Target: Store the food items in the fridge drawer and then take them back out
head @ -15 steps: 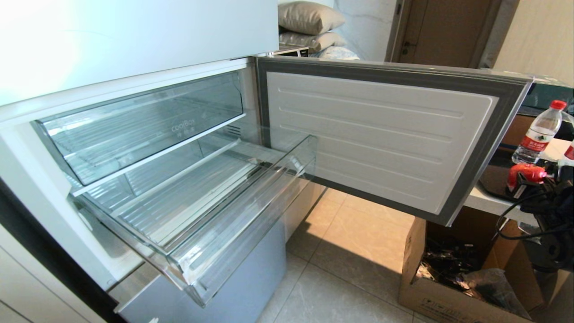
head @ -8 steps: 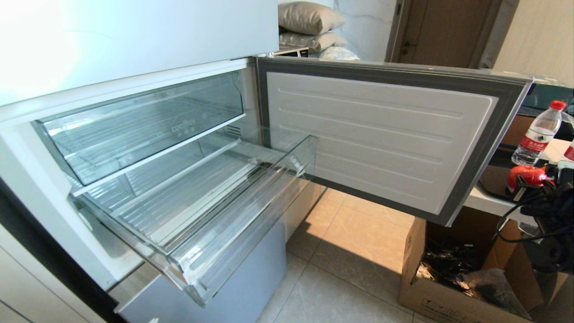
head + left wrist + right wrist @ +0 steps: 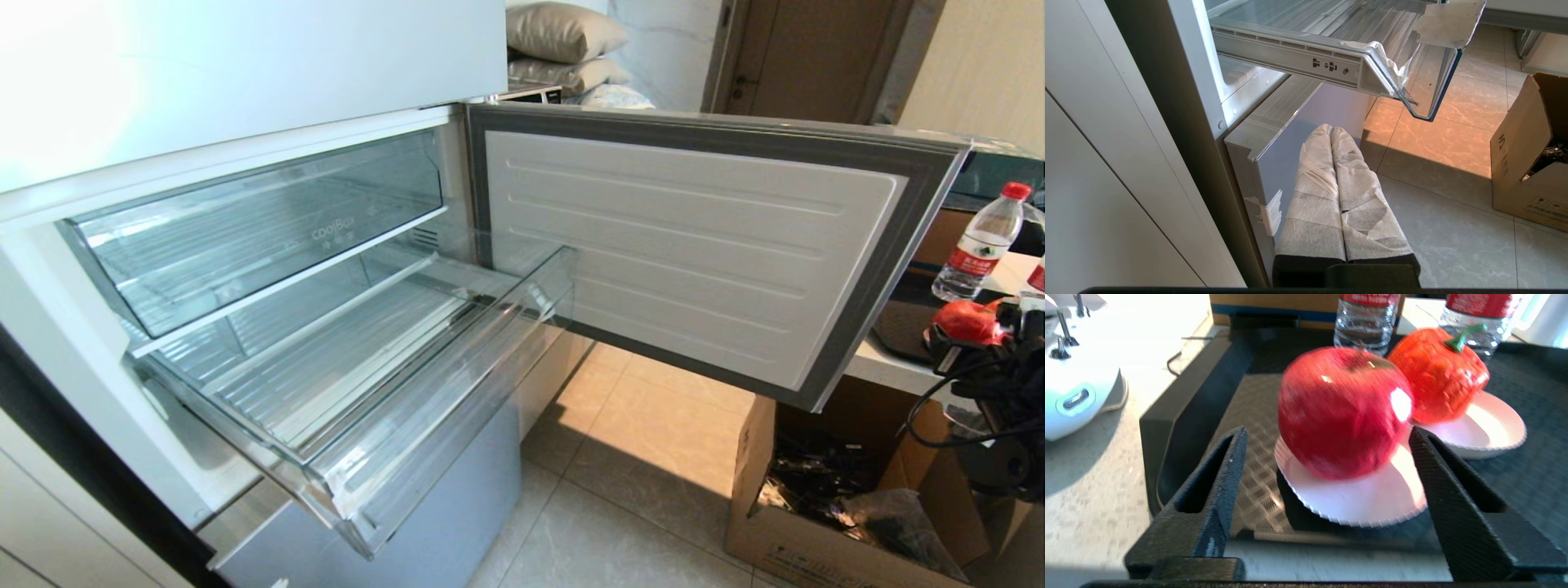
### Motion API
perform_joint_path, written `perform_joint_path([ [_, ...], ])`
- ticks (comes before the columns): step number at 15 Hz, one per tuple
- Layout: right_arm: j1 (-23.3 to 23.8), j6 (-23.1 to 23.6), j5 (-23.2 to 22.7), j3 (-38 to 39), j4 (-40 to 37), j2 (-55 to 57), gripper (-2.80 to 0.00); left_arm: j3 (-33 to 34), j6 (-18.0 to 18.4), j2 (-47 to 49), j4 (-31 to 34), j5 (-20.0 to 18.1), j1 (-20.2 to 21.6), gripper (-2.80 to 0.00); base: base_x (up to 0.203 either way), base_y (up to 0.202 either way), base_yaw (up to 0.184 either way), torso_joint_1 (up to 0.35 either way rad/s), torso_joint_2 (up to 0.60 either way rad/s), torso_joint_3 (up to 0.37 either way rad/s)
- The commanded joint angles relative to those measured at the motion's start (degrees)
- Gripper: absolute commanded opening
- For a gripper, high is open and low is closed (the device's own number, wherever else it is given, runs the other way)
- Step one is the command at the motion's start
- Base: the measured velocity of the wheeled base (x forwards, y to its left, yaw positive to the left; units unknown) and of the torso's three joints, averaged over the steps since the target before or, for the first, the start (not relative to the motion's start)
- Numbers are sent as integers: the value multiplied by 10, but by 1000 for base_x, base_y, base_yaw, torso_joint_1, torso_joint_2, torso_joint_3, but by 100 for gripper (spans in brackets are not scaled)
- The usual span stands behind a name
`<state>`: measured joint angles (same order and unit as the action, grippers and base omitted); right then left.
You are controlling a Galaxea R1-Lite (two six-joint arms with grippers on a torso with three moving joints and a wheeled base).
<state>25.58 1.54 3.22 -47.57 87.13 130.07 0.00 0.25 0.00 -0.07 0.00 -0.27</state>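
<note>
The red apple [image 3: 1345, 412] rests on a white paper plate [image 3: 1355, 502] inside a black tray [image 3: 1180, 416]. My right gripper [image 3: 1327, 433] is open, one finger on each side of the apple and neither clamping it. A red pepper [image 3: 1437, 375] sits on a second plate behind it. In the head view the apple [image 3: 967, 321] and right gripper [image 3: 984, 339] show at the far right edge. The fridge drawer [image 3: 445, 388] is pulled out with nothing in it, and its taped corner [image 3: 1447, 22] shows from below. My left gripper [image 3: 1331, 128] is shut and parked low beside the fridge.
The open fridge door [image 3: 694, 245] hangs between the drawer and the counter. Above the drawer sits the "coolBox" bin [image 3: 261, 229]. Water bottles [image 3: 980, 241] stand behind the tray. A white controller [image 3: 1077, 384] lies on the counter. A cardboard box [image 3: 824, 523] stands on the floor.
The right gripper's jaws have spread wide from the apple, which now sits free on its plate. The gripper and apple shifted slightly at the head view's right edge. Left arm unchanged.
</note>
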Motion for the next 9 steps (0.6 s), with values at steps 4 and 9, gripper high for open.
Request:
perform_joint_path([
  [4, -3, 1, 0, 54, 5, -64, 0, 0, 0, 0, 0, 1, 0, -280, 0, 0, 0, 0, 0, 0],
  [9, -12, -4, 2, 142, 5, -202, -280, 0, 0, 0, 0, 0, 0, -280, 0, 0, 0, 0, 0, 0],
])
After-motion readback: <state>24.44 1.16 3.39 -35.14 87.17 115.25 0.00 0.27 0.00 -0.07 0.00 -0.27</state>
